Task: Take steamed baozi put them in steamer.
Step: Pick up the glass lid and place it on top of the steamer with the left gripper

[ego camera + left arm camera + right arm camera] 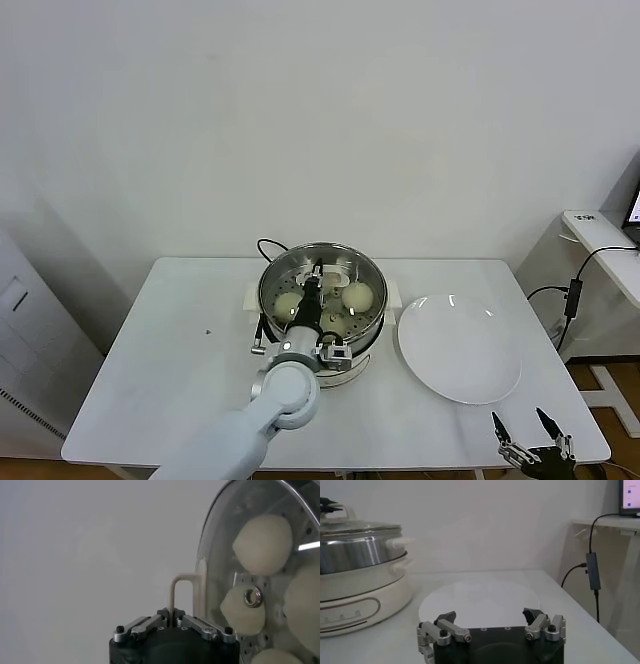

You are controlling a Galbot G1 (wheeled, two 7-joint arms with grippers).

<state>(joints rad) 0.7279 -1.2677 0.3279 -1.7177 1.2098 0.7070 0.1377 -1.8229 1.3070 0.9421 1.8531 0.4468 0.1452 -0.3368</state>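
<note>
The steamer (372, 322) stands mid-table on its cream base; it also shows in the right wrist view (362, 555). The glass lid (215, 525) lies over it, its rim level on the pot in the right wrist view (360, 528). Several cream-white baozi (357, 295) show through the glass, also in the left wrist view (262, 542). My left gripper (312, 285) is over the pot, shut on the lid's cream handle (182, 587); it also shows in its own view (172, 616). My right gripper (530, 440) waits open and empty at the table's front right corner (490, 617).
A flat white plate (460, 350) lies bare to the right of the steamer, just ahead of the right gripper (480, 600). A black cord (268, 244) runs behind the steamer. A side shelf with cables (590, 240) stands off the table's right edge.
</note>
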